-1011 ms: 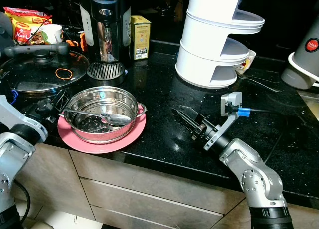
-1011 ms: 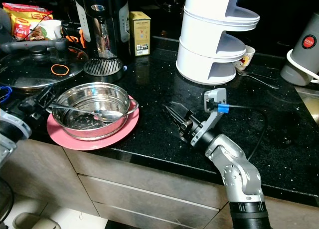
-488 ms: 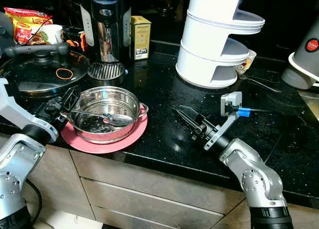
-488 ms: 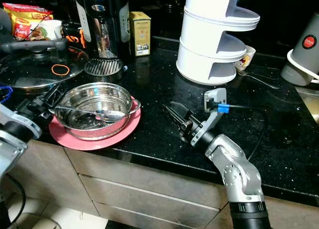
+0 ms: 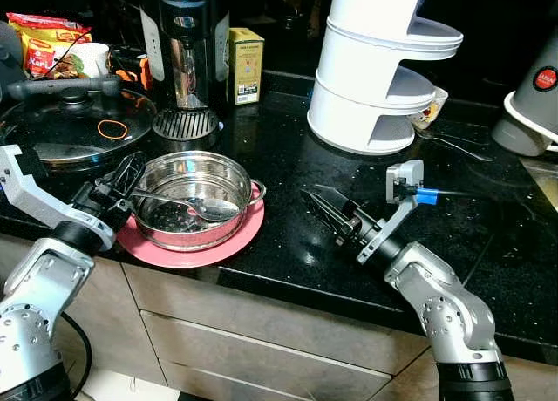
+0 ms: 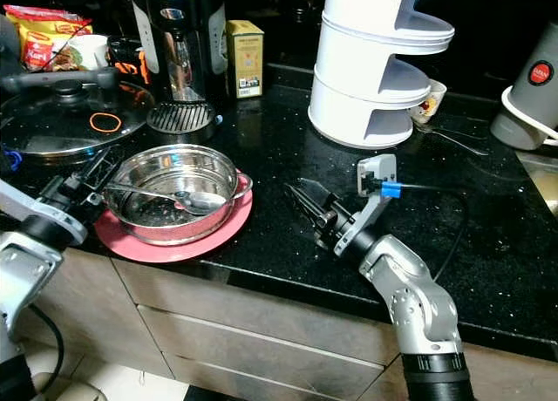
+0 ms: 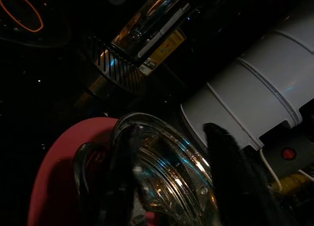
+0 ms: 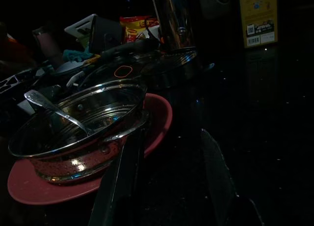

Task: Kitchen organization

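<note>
At the lower left of the head view, the silver left arm rises from the frame's bottom edge and bends at the elbow toward the counter, bringing the left gripper (image 5: 122, 185) to the near-left rim of the shiny perforated steel steamer bowl (image 5: 187, 229). Its black fingers (image 7: 122, 157) are spread, one on each side of the bowl's rim in the wrist view, not clamped on it. The bowl sits on a round pink plate (image 5: 240, 241) near the front edge of the black speckled countertop (image 5: 288, 166), and a long metal spoon (image 5: 187, 205) lies across the bowl's inside, its handle pointing toward the left gripper. At the lower right, the right arm angles up from the bottom edge with its forearm low over the counter, the right gripper (image 5: 324, 205) pointing left toward the plate but well apart from it, fingers parted and holding nothing. Behind the bowl, in the upper left, lies a dark glass pan lid (image 5: 74, 126) with an orange rubber band (image 5: 111, 128) on it.
</note>
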### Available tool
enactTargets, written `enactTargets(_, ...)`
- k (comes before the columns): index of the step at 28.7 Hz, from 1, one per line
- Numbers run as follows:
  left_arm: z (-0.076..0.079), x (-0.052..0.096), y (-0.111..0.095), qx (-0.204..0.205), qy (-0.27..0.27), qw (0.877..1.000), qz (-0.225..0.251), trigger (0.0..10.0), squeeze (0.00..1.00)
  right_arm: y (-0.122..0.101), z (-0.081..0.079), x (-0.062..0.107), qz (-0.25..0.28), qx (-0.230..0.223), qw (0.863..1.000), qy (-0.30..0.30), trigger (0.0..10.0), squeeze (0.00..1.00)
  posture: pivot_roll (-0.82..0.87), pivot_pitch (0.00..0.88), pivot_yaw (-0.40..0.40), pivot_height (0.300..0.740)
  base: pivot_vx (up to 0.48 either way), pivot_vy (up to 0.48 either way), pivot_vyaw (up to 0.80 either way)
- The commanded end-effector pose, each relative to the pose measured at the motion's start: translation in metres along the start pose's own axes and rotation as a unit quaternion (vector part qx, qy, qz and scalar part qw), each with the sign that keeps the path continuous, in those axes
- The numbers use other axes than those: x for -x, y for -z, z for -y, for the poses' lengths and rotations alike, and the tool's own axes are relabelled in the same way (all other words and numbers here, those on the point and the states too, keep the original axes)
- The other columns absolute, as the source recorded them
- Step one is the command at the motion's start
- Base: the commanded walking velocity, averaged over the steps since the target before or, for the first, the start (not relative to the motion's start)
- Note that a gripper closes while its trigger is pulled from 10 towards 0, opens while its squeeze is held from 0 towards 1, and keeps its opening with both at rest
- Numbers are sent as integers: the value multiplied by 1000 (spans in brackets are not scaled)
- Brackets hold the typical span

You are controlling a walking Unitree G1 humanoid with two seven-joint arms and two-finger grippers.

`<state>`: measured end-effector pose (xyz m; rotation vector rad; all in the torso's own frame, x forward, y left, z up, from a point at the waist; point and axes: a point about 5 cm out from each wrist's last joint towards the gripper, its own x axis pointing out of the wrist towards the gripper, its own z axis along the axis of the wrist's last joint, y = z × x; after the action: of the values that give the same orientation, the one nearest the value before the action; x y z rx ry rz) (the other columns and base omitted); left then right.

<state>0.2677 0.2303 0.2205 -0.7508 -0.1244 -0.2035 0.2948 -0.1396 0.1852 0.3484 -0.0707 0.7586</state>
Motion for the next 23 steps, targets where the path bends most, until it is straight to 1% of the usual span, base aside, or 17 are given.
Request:
enactTargets(1, 2, 0, 1, 9, 5, 1000, 3, 1961, 0, -3, 1, 1, -1, 5, 1000, -1, 10000, 0, -11, 0, -91, 740, 0, 0, 0)
enactTargets(2, 2, 0, 1, 12, 7, 1000, 6, 667, 0, -3, 1, 1, -1, 5, 1000, -1, 10000, 0, -11, 0, -91, 740, 0, 0, 0)
enactTargets(3, 2, 0, 1, 15, 8, 1000, 7, 0, 0, -4, 1, 0, 0, 5, 1000, -1, 10000, 0, -11, 0, -91, 740, 0, 0, 0)
enactTargets(11, 0, 0, 5, 27, 4, 1000, 6, 0, 0, -3, 1, 1, -1, 5, 1000, 0, 10000, 0, -17, 0, -88, 740, 0, 0, 0)
enactTargets(19, 0, -3, 0, 24, 3, 999, 21, 0, 0, -4, 1, 1, 0, 7, 1000, 2, 10000, 0, -17, 0, -88, 740, 0, 0, 0)
enactTargets(20, 7, -6, -10, 9, 20, 999, 44, 0, 0, -7, 1, 0, 8, 9, 1000, 5, 10000, 0, -16, 0, -89, 740, 0, 0, 0)
enactTargets(21, 7, -6, -10, 9, 20, 999, 44, 0, 0, -7, 1, 0, 8, 9, 1000, 5, 10000, 0, -16, 0, -89, 740, 0, 0, 0)
enactTargets(23, 17, -9, -20, -5, 42, 997, 67, 0, 0, -11, 2, -2, 19, 9, 1000, 11, 10000, 0, -14, 0, -89, 740, 0, 0, 0)
